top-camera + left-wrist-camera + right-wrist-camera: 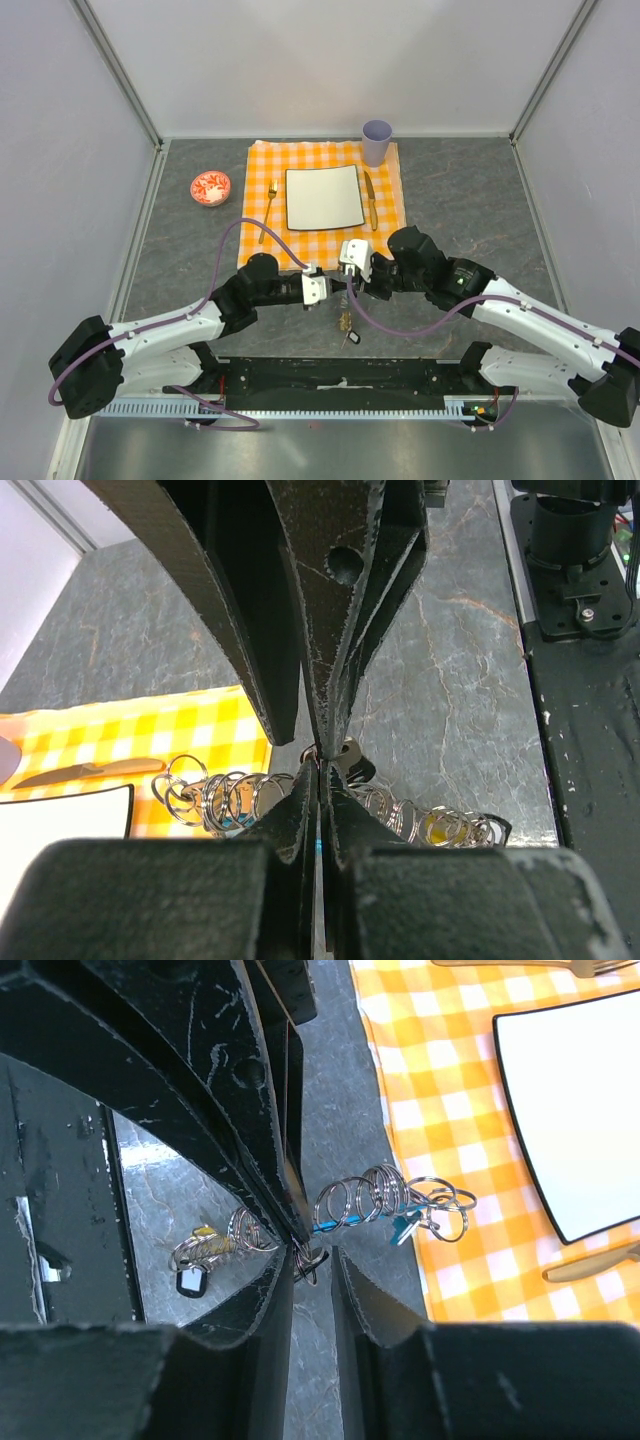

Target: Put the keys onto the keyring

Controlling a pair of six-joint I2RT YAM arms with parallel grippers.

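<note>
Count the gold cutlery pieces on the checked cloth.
2: a fork left of the white plate, a knife right of it, both lying on the cloth. None looks hidden.

Bright even light, faint shadows, sharp top view, wrist views' dark foregrounds blurred

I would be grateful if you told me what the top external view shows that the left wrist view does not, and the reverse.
Only the top external view: the bowl and fork. Only the left wrist view: the separate rings chained to the keyring, which is pinched in the shut left gripper. Both: the plate, cup, knife and checked cloth.
</note>
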